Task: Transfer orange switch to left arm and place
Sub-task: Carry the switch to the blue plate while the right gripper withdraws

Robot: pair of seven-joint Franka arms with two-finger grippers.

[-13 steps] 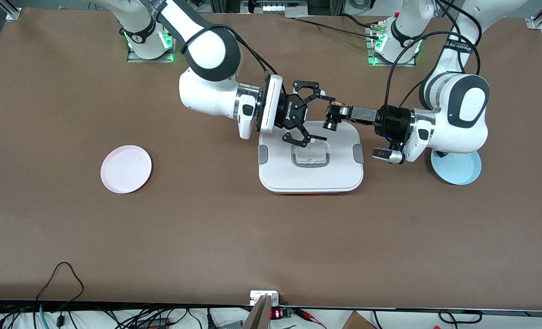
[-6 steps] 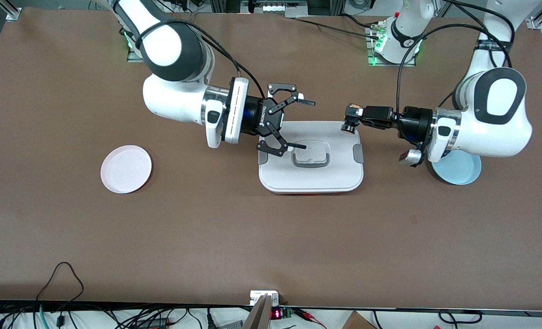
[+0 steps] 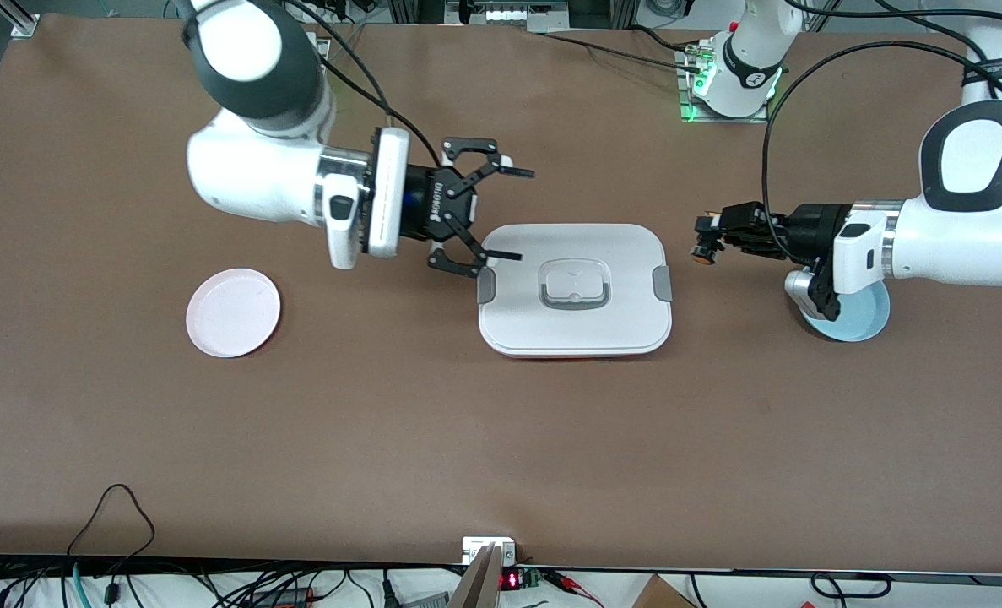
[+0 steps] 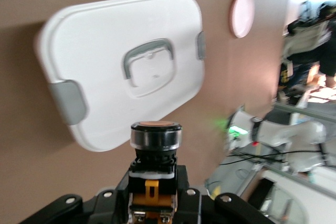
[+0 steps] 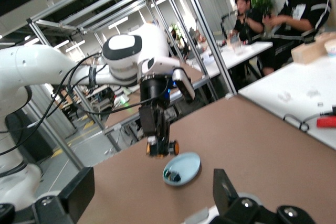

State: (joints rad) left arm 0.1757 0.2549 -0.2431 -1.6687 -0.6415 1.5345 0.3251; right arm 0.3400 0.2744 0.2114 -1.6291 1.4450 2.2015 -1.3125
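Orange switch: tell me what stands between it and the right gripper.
The white box lies on the table between them. The left gripper holds the orange switch off the box's left-arm end; the open right gripper hovers at its other end.

Orange switch [image 3: 706,247]: small black cylindrical push-button with a round orange cap [image 4: 155,125], lying sideways in the air, clamped in the left gripper [image 3: 712,239]; it hung over bare desk [image 3: 501,439] between the box and the blue plate.
Box [image 3: 575,288]: large flat white rounded-rectangular container, grey side clips, grey-rimmed recessed handle on its lid; shut, flat on the desk near its middle.
Left arm [image 3: 931,228]: white, stretched level toward the box.
Right arm [image 3: 264,160]: white, its right gripper [image 3: 501,215] spread wide at the box's edge toward the right arm's end.
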